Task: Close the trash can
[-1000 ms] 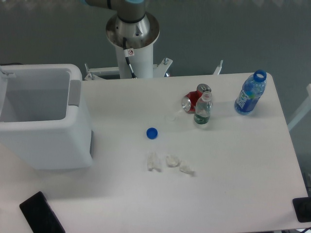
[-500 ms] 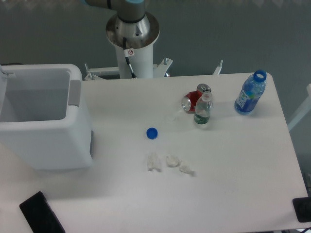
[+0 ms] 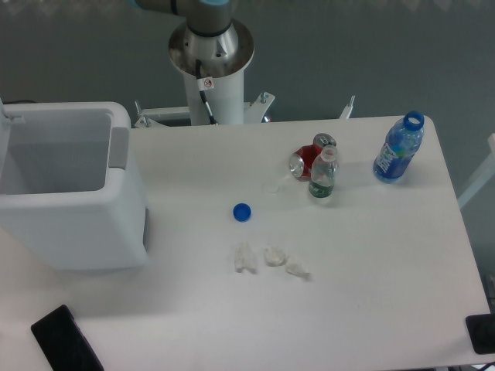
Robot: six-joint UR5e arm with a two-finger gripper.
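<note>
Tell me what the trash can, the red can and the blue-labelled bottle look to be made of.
Trash can: looks like white moulded plastic, matte, with smooth walls, rounded corners and a grey strip at its right rim.
Red can: probably thin metal; silvery ends catch the light against a red painted body.
Blue-labelled bottle: clear, glossy plastic by its see-through body, with a blue cap on the closed neck.

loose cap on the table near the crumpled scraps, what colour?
Blue. The cap shows clearly in the fixed camera view.
</note>
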